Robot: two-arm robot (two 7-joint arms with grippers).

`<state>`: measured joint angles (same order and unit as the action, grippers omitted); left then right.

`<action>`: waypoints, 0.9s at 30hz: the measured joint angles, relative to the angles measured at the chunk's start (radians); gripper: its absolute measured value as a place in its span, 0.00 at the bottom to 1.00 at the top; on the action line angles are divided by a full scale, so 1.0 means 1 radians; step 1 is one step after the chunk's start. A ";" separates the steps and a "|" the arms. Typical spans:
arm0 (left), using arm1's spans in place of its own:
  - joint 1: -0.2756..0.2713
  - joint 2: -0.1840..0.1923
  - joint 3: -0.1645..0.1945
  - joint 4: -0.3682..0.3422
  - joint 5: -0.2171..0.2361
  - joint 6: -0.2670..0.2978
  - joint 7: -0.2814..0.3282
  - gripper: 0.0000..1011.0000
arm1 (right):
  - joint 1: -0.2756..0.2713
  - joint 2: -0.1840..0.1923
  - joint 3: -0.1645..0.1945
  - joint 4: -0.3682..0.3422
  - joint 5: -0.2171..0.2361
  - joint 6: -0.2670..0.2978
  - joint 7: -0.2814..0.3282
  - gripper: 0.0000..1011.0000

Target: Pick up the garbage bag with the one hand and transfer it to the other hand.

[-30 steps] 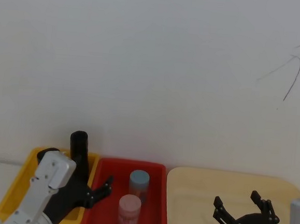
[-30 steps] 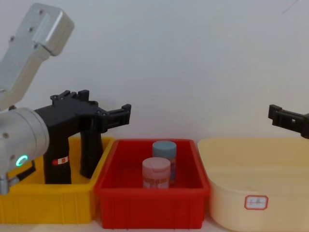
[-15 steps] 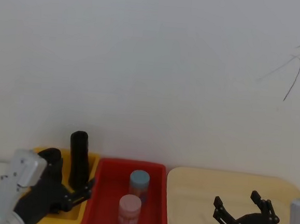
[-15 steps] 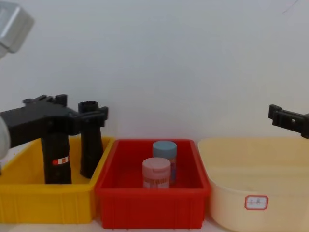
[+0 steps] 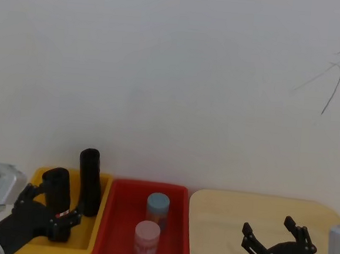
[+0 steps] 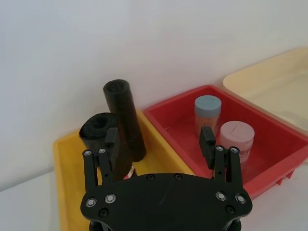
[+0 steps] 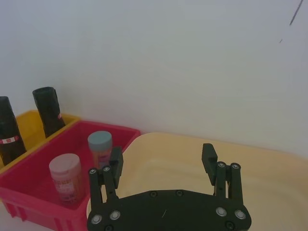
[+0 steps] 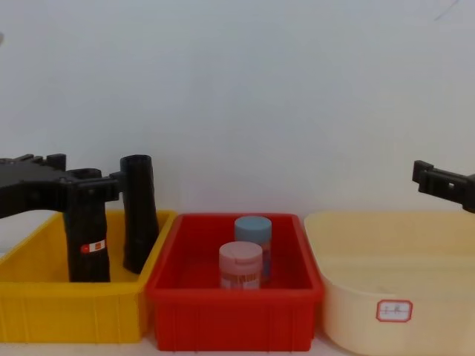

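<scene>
The garbage bag, a black roll with a red-and-white sticker, stands upright in the yellow bin; it also shows in the head view and the left wrist view. My left gripper is open at the bin's front left, level with the roll's top in the chest view. In the left wrist view the left gripper has the roll ahead of its left finger, and I cannot tell if they touch. My right gripper hangs open over the beige basin.
A slimmer black roll stands beside the garbage bag in the yellow bin. The red bin in the middle holds a blue-lidded jar and a pink-lidded jar. A white wall rises close behind all three containers.
My left arm has drawn back to the left, from over the red bin's edge to the yellow bin's front left. The right gripper has not moved.
</scene>
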<state>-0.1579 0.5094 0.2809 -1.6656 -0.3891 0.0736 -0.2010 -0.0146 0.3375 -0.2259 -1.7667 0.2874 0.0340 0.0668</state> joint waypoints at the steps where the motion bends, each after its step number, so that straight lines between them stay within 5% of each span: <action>1: 0.000 0.000 0.000 0.000 0.000 0.000 0.000 0.99 | 0.000 0.000 0.000 0.000 0.000 0.000 0.000 0.99; 27: -0.065 -0.009 -0.022 0.107 0.017 0.054 -0.028 0.99 | 0.000 0.000 0.000 0.000 0.000 0.000 0.000 0.99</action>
<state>-0.2227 0.5005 0.2586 -1.5590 -0.3724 0.1274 -0.2288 -0.0146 0.3375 -0.2259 -1.7667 0.2874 0.0341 0.0668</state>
